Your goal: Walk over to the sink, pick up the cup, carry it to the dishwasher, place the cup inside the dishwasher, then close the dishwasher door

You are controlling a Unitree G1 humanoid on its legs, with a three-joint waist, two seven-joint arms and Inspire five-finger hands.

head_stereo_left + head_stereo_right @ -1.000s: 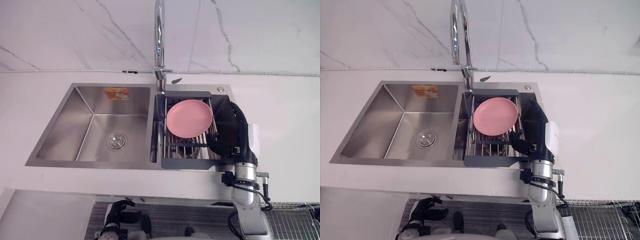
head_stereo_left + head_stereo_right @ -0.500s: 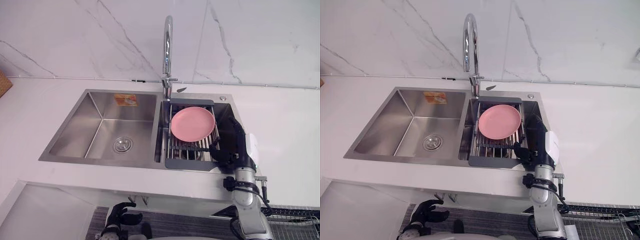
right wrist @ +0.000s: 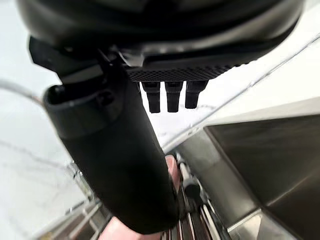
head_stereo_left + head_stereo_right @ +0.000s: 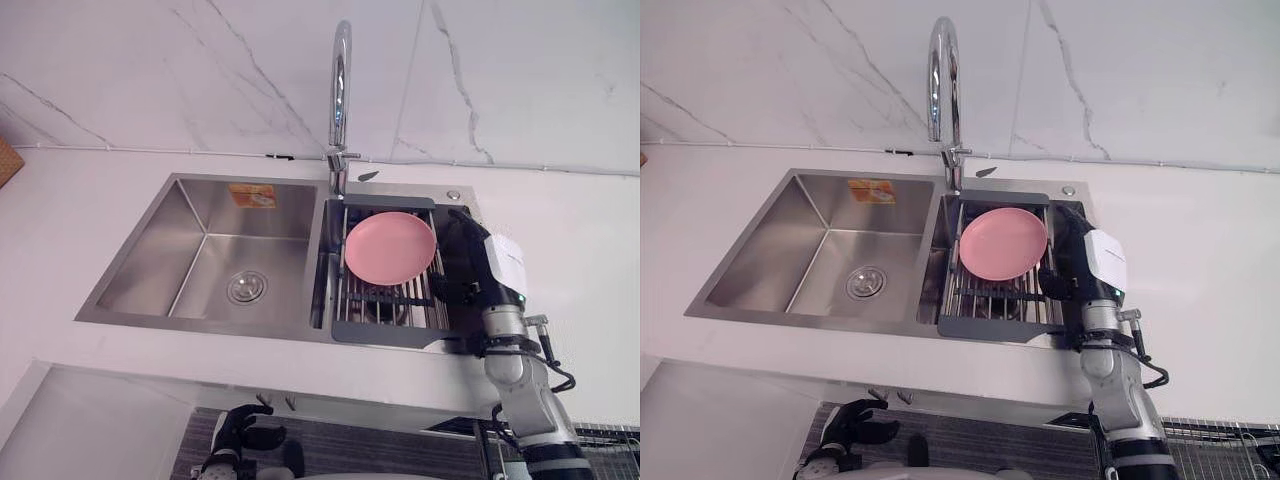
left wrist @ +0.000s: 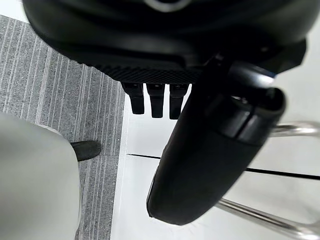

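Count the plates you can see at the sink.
1. The round pink plate sits on the dark wire rack in the right basin of the steel sink, beside the right hand. More could be hidden under it.

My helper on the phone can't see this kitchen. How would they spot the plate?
Find the steel double sink set in the white counter, under the tall tap. Its right basin holds a dark-framed wire rack, and the plate sits in that. It is round and pink amid grey metal.
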